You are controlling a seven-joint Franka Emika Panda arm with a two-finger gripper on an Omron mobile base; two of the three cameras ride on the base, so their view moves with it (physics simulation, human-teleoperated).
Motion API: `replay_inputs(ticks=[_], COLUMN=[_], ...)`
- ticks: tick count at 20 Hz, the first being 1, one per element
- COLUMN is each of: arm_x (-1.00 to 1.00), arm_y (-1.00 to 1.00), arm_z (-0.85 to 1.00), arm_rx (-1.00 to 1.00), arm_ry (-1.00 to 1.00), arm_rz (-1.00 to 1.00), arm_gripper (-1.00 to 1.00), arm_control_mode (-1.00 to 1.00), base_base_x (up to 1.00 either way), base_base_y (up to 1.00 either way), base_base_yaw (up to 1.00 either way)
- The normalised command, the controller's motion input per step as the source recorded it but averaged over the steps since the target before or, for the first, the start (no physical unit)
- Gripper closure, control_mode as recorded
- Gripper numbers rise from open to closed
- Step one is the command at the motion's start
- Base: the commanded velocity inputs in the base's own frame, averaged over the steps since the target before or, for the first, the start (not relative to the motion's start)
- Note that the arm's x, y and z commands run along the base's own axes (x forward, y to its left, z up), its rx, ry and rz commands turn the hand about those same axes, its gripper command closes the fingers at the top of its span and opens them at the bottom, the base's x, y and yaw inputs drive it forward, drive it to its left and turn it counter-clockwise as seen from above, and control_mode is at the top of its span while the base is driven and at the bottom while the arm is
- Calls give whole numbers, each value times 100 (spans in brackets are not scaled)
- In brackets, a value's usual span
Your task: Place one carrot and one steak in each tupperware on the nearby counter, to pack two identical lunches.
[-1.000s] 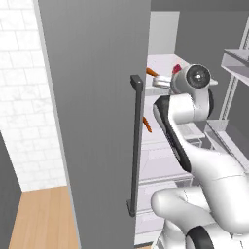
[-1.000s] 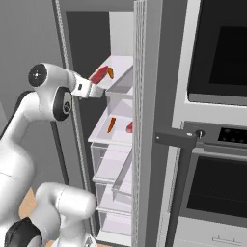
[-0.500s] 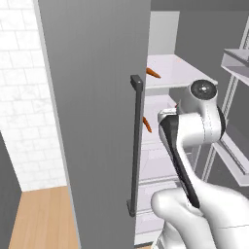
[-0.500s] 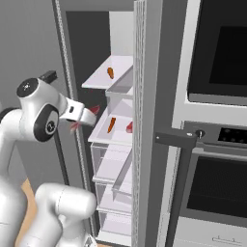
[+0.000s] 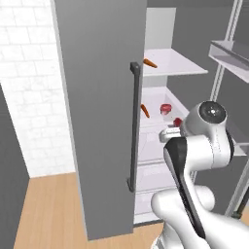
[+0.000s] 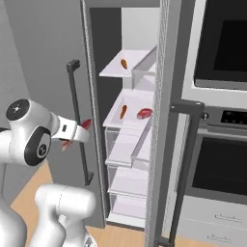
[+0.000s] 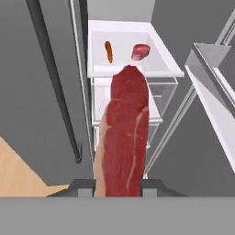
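Note:
My gripper (image 7: 120, 184) is shut on a long red steak (image 7: 124, 133) that stands up between its fingers. From the right base, the gripper (image 6: 77, 135) hangs outside the open fridge, left of its shelves, with the held steak (image 6: 86, 124) showing red at its tip. In the left base view this steak (image 5: 178, 121) peeks out behind the wrist. A second steak (image 6: 144, 114) and a carrot (image 6: 123, 111) lie on the middle shelf. Another carrot (image 6: 124, 63) lies on the top shelf. The tupperware and the counter are out of view.
The grey fridge door (image 5: 97, 116) with its dark vertical handle (image 5: 133, 126) stands open close on the left. Door racks (image 5: 228, 53) jut in from the right. Clear drawers (image 6: 125, 144) sit under the shelves. A wall oven (image 6: 217, 164) stands to the right of the fridge.
The hand has come down from the top shelf and drawn back out of the fridge, carrying the steak with it. The shelves' carrots and other steak have not moved.

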Motion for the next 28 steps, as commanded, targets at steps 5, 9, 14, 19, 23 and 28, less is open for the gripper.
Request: replay_inputs(ticks=[5,9,14,19,23,28], arm_x=[0,0,0,0,0,0], arm_y=[0,0,0,0,0,0], arm_z=[0,0,0,0,0,0], arm_rx=[0,0,0,0,0,0], arm_ry=[0,0,0,0,0,0], arm_rz=[0,0,0,0,0,0], arm_gripper=[100,100,100,100,100,100], arm_control_mode=[100,100,100,100,100,100], base_base_x=[-100,-100,-91,15,92,100], base_base_y=[35,43,22,-72,-98,-69], base_base_yaw=[-23,-62,-81,-80,-40,-5])
